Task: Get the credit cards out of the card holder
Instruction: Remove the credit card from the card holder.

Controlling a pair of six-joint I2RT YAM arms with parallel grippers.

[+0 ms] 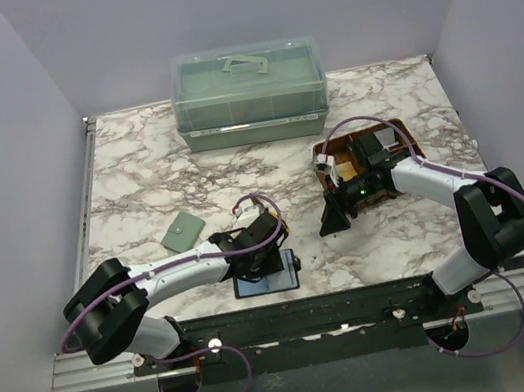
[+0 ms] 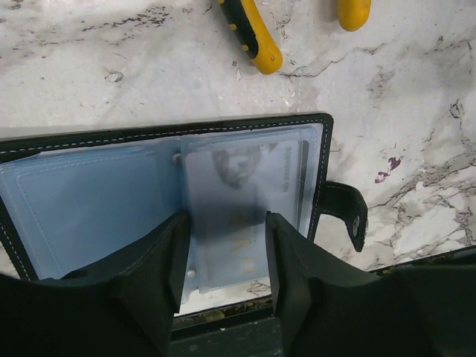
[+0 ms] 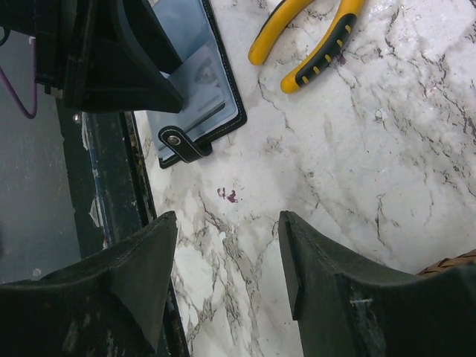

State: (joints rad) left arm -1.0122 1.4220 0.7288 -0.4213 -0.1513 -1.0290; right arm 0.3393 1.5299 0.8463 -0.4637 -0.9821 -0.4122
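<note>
A flat sage-green wallet (image 1: 182, 232) lies on the marble counter (image 3: 357, 163), at left. The left hand (image 2: 227, 253) hangs over the open card holder (image 2: 82, 201), which lies at the counter's near edge. The holder is black stitched leather with blue-grey lining and clear sleeves. The fingers (image 2: 297, 275) are parted over a grey card (image 2: 245, 178) in the right sleeve and hide its lower edge; nothing is grasped. The snap strap (image 2: 348, 212) hangs off the holder's right side. Yellow-handled pliers (image 3: 320, 52) lie beyond it. The right hand (image 3: 227, 223) is released and empty above bare marble. Most of a woven basket (image 3: 455, 265) shows behind the right arm.
</note>
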